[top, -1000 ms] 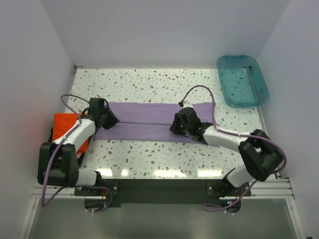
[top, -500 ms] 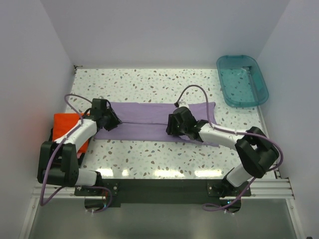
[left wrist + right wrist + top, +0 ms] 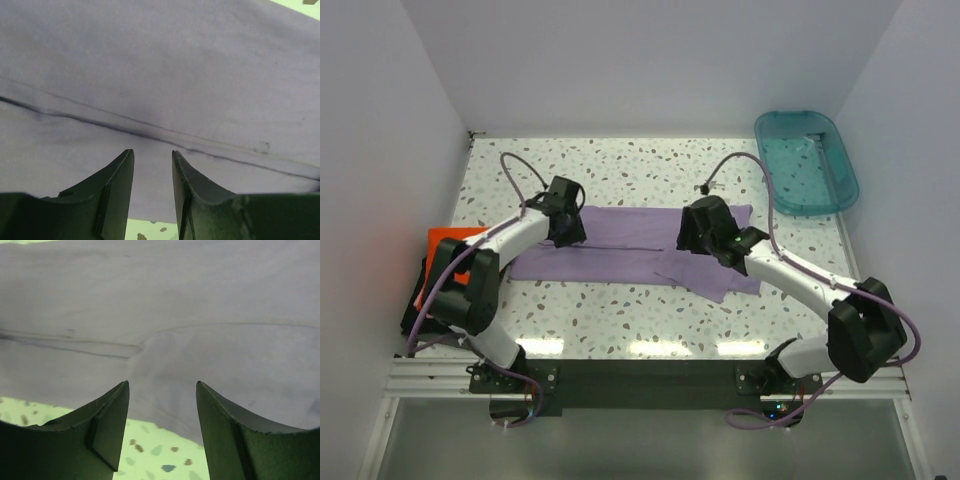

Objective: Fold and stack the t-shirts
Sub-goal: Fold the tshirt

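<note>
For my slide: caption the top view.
Left gripper and right gripper, open, above the lavender t-shirt; orange t-shirt alongside.

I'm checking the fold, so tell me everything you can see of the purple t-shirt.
The purple t-shirt is soft, plain lavender cloth, folded into a long flat band lying left to right across the speckled table. A dark fold line runs along its length. Its right end flares toward the near edge and looks less neat. The left gripper and right gripper are over it, jaws open, with nothing between them.
</note>
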Motion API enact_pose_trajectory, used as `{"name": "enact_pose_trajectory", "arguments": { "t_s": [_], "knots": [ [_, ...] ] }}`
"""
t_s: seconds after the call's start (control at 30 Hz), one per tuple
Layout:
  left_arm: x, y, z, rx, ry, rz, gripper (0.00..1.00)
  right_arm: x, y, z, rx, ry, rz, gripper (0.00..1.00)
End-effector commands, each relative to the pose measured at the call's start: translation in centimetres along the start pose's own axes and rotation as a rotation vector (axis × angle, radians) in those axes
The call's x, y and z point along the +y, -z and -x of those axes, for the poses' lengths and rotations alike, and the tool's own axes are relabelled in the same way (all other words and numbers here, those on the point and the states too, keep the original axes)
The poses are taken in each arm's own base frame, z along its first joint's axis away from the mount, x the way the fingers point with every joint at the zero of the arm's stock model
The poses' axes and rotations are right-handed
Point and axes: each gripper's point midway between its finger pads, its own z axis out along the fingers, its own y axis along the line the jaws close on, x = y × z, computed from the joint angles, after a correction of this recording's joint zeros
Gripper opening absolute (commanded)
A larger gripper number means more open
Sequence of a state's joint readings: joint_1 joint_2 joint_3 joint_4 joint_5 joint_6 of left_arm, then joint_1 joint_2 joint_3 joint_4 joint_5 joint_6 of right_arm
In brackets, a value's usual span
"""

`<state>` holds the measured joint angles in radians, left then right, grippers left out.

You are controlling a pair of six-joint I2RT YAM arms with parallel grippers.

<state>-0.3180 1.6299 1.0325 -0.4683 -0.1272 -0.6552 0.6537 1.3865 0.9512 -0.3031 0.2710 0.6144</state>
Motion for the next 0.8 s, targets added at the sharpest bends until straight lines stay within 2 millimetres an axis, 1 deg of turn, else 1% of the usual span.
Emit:
{"name": "enact_pose_trajectory", "arguments": {
  "t_s": [0.0,0.03,0.07,0.13,0.17,0.2,0.27,0.3,0.33,0.37,0.4,0.43,0.47,0.5,0.53,0.57,0.6,0.63,0.67,0.7,0.73,0.77],
  "knots": [
    [0.6,-0.4,0.4,-0.008,-0.096,0.116,0.4,-5.8,-1.3,-2.6,0.083,-0.066,-0.141,0.59],
    [1.2,-0.9,-0.1,0.004,-0.114,0.158,0.38,-6.4,-1.5,-2.8,0.089,-0.075,-0.153,0.59],
    [1.0,-1.1,-0.6,0.007,-0.128,0.171,0.37,-7.1,-2.1,-3.0,0.095,-0.079,-0.177,0.6],
    [1.4,-1.7,-1.6,0.018,-0.142,0.212,0.37,-7.7,-2.9,-3.4,0.114,-0.071,-0.207,0.6],
    [1.3,-2.0,-2.5,0.03,-0.159,0.222,0.36,-8.1,-3.3,-3.7,0.13,-0.071,-0.226,0.6],
    [1.4,-2.1,-2.9,0.036,-0.165,0.235,0.35,-8.5,-4.2,-4.1,0.155,-0.067,-0.246,0.6],
    [1.7,-2.5,-4.6,0.06,-0.179,0.263,0.34,-9.2,-5.2,-4.5,0.179,-0.067,-0.27,0.6],
    [1.9,-2.6,-5.2,0.071,-0.178,0.27,0.34,-9.3,-6.0,-4.6,0.199,-0.064,-0.279,0.6],
    [1.9,-2.7,-5.6,0.077,-0.176,0.268,0.34,-9.6,-6.5,-4.8,0.213,-0.065,-0.285,0.6],
    [2.3,-2.8,-6.8,0.095,-0.174,0.276,0.34,-9.8,-7.0,-4.6,0.22,-0.064,-0.289,0.6],
    [2.3,-2.7,-7.4,0.107,-0.166,0.264,0.35,-9.8,-8.0,-4.7,0.236,-0.061,-0.291,0.6],
    [2.3,-2.8,-7.7,0.112,-0.159,0.259,0.35,-10.0,-8.5,-4.6,0.242,-0.058,-0.297,0.6],
    [2.9,-2.8,-8.8,0.132,-0.149,0.266,0.35,-10.2,-8.9,-4.4,0.253,-0.047,-0.303,0.6],
    [3.0,-2.8,-9.3,0.142,-0.145,0.259,0.35,-9.8,-9.6,-3.4,0.246,-0.047,-0.292,0.6],
    [2.8,-2.6,-9.6,0.143,-0.123,0.238,0.35,-10.2,-10.5,-4.0,0.276,-0.024,-0.305,0.6],
    [3.4,-2.5,-10.7,0.163,-0.121,0.241,0.35,-10.3,-11.1,-3.9,0.287,-0.017,-0.309,0.6],
    [3.1,-2.2,-11.1,0.174,-0.107,0.215,0.35,-9.5,-11.9,-2.2,0.262,-0.015,-0.293,0.6],
    [3.0,-2.1,-11.6,0.177,-0.084,0.206,0.35,-10.0,-13.0,-2.8,0.293,0.012,-0.31,0.6],
    [3.5,-1.9,-12.7,0.195,-0.083,0.209,0.35,-10.1,-13.4,-2.7,0.307,0.026,-0.32,0.6],
    [2.9,-1.5,-13.1,0.202,-0.071,0.172,0.35,-9.1,-14.3,-0.5,0.269,0.033,-0.307,0.6],
    [3.1,-1.2,-14.8,0.223,-0.069,0.171,0.35,-9.7,-15.5,-1.6,0.322,0.069,-0.325,0.6],
    [2.9,-1.0,-15.5,0.233,-0.061,0.159,0.35,-9.4,-16.2,-1.1,0.321,0.085,-0.319,0.6]
  ]
}}
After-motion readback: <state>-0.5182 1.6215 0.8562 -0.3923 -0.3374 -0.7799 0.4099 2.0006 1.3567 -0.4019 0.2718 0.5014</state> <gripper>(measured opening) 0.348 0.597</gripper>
